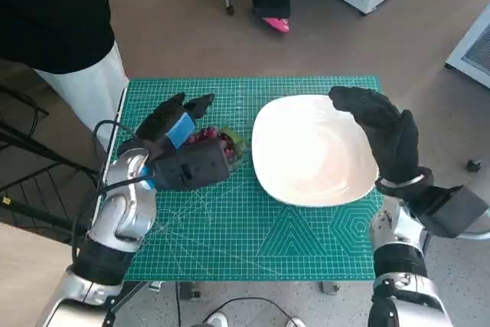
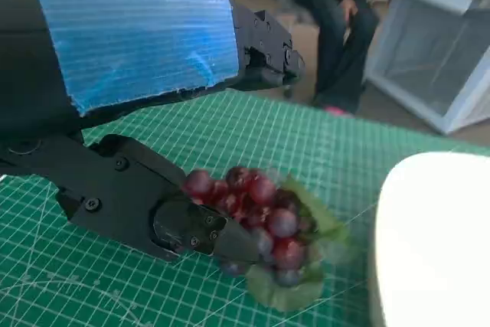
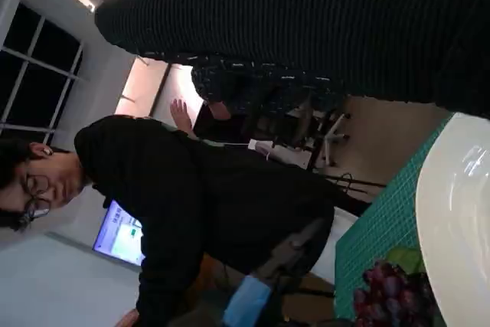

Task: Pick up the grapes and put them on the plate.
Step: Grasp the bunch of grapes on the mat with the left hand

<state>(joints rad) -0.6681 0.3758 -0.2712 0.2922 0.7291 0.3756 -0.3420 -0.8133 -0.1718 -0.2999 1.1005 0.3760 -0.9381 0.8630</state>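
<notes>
Risk: the bunch of dark red grapes on green leaves [image 2: 264, 227] looks loose and lumpy; if the left hand [image 1: 178, 147] closes only on the near berries or the leaves, I judge the bunch could roll, shed fruit or slip out on the lift.
Second risk: the white, rounded-square plate [image 1: 314, 151] lies just beside the grapes at 3 o'clock; a low carry could catch its rim.
Left hand: fingers apart, straddling the grapes; the lower black finger [image 2: 153, 208] touches the bunch, the upper ones stand above it. Not yet clamped.
Right hand [image 1: 383, 132]: gloved, holding nothing, fingers loosely spread, raised over the plate's 3 o'clock edge.
Grapes: on the green cutting mat [image 1: 230, 227] covering the desk, at 9 o'clock of the plate.
</notes>
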